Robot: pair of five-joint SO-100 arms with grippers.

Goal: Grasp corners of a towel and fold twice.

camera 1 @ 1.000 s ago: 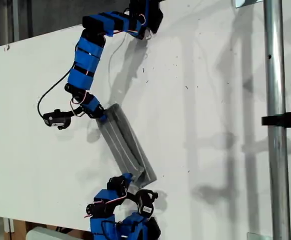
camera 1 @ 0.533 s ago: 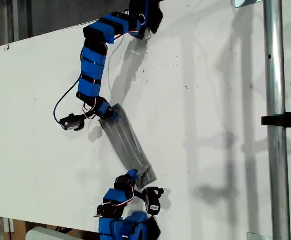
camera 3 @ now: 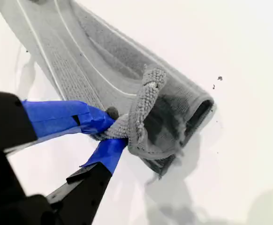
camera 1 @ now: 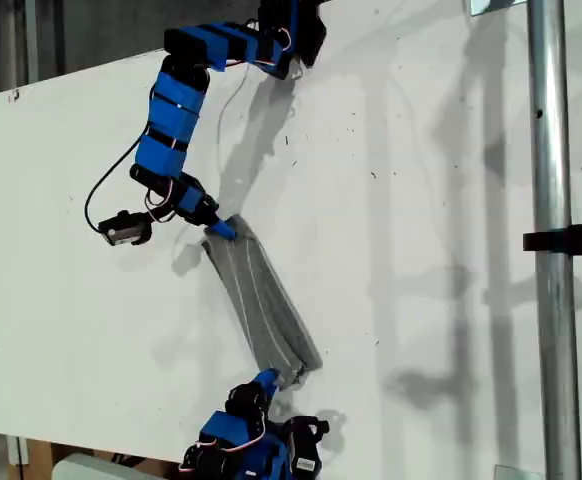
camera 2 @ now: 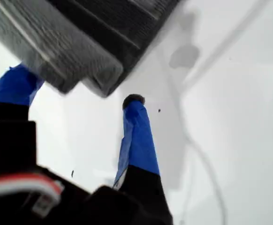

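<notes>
We are looking at the towel (camera 1: 261, 295), which is lying on the white table (camera 1: 421, 200) as a long, narrow folded strip, running diagonally from the upper middle of the exterior view down toward its lower edge. My second gripper (camera 1: 266, 380) is working at the strip's lower end. In the second wrist view, my second gripper (camera 3: 110, 126) is pinching a bunched corner (camera 3: 148, 89) of the towel (camera 3: 94, 61) between its blue-taped jaws, and the folded layers beside it are gaping open like a tube. My first gripper (camera 1: 216, 229) is sitting at the strip's upper end. In the first wrist view, my first gripper (camera 2: 75, 89) is standing with its jaws spread apart and gripping nothing, while the rolled edge of the towel (camera 2: 80, 42) is lying just beyond the fingertips.
</notes>
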